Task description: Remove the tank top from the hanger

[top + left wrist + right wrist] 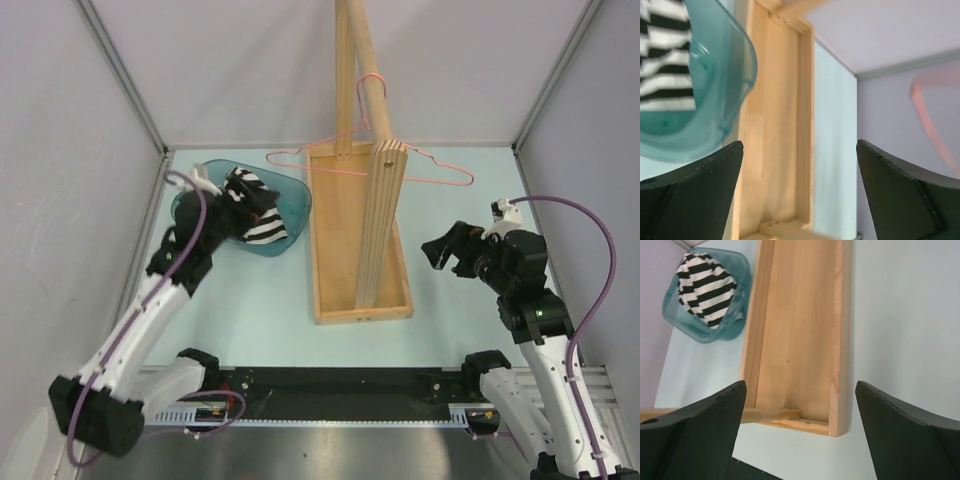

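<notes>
On the green table (pixel 260 295) the tank top (pixel 250 205) lies bundled in the teal bin (pixel 300 195), upper left, off the hanger (pixel 330 170); left gripper (pixel 800 147) and right gripper (pixel 800 385) gape empty, yet the left, close by, could tip the bin.

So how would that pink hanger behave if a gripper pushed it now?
Likely swings: the hanger hangs only by its hook on the wooden rod. Thin bare wire, so probably light; it might slide along the rod.
</notes>
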Available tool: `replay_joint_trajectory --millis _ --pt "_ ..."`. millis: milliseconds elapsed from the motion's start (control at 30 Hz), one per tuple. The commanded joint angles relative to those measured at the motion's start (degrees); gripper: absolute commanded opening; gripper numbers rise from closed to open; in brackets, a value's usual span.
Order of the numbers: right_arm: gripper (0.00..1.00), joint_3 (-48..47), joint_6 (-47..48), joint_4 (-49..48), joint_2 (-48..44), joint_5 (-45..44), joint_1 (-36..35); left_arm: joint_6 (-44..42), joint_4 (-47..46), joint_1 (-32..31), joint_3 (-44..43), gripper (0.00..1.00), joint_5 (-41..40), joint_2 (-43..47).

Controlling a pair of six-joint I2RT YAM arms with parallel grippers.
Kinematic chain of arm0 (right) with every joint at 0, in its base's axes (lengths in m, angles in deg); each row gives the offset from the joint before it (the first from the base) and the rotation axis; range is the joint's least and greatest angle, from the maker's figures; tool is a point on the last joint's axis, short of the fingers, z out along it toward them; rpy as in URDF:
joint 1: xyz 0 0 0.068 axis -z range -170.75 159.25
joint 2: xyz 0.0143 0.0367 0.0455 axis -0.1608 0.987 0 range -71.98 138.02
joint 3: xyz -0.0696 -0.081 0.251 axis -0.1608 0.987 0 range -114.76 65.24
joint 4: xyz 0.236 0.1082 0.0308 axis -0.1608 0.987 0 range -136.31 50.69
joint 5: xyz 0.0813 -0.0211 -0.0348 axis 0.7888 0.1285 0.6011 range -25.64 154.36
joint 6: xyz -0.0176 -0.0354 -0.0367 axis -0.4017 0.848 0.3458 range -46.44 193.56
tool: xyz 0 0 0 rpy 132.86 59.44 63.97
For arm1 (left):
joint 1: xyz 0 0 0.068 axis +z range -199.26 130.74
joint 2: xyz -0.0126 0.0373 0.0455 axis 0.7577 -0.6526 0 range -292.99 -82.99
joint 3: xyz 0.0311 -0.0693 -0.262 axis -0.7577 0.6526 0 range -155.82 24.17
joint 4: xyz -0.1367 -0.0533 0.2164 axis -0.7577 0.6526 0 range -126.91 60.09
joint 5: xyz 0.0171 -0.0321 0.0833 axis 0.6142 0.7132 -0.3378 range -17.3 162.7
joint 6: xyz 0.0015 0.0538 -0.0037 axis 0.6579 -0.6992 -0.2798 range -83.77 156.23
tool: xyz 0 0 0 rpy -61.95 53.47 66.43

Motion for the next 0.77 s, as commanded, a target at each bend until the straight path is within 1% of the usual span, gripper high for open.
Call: replay_joint_trajectory --millis 0,67,100,167,200,233,300,367,400,433,500,533,600,733 --pt "0.96 -1.58 -2.37 2.24 1.60 -8.39 0.20 -0.82 -5.90 -12.32 15.73 0.99 -6.51 8.04" --pt "0.97 -1.49 -3.95 3.04 2.66 -10.17 0.12 -2.31 -5.81 -18.32 17.34 0.98 -10.54 9.10" --pt "0.97 -1.05 -4.57 3.04 2.84 -11.04 0.20 -3.18 -5.73 -24.61 17.69 0.98 -12.39 8.93" --pt "0.98 0.52 -5.62 2.25 2.84 -11.40 0.20 -3.90 -4.06 -30.54 18.04 0.98 -17.82 9.10" --pt "0.98 1.14 -6.76 1.73 2.75 -11.23 0.12 -3.11 -3.53 -35.09 19.44 0.99 -18.64 9.37" --pt "0.98 1.67 -7.20 1.72 2.66 -11.14 0.20 -1.19 -3.62 -37.05 20.67 0.98 -19.17 9.63" --pt "0.99 3.78 -7.82 2.33 1.96 -10.01 0.29 -0.29 -4.14 -41.70 24.09 0.98 -20.05 10.94" --pt "1.00 5.10 -7.83 3.56 1.17 -8.95 0.29 -0.21 -5.28 -44.35 26.65 0.99 -21.37 12.44" --pt "1.00 6.49 -7.65 4.52 -0.14 -7.72 0.21 -0.29 -6.68 -45.76 29.97 0.99 -20.24 14.27" --pt "1.00 7.20 -8.61 4.88 -0.85 -7.54 0.12 -0.99 -11.48 -46.03 31.91 0.98 -18.75 15.33" --pt "1.00 8.17 -9.75 5.06 -3.73 -4.83 -0.32 -1.34 -15.64 -46.64 36.48 0.98 -16.29 18.23" --pt "1.00 8.53 -10.54 4.97 -4.62 -3.94 -0.76 -2.48 -19.31 -47.00 37.72 0.99 -16.19 19.29" --pt "1.00 10.71 -12.47 4.36 -7.87 -2.97 -0.85 -3.19 -21.71 -47.87 40.35 0.99 -16.80 21.40" --pt "1.00 14.32 -16.95 1.29 -11.22 -1.22 -0.67 -3.98 -26.63 -47.88 44.49 0.99 -14.88 28.59"
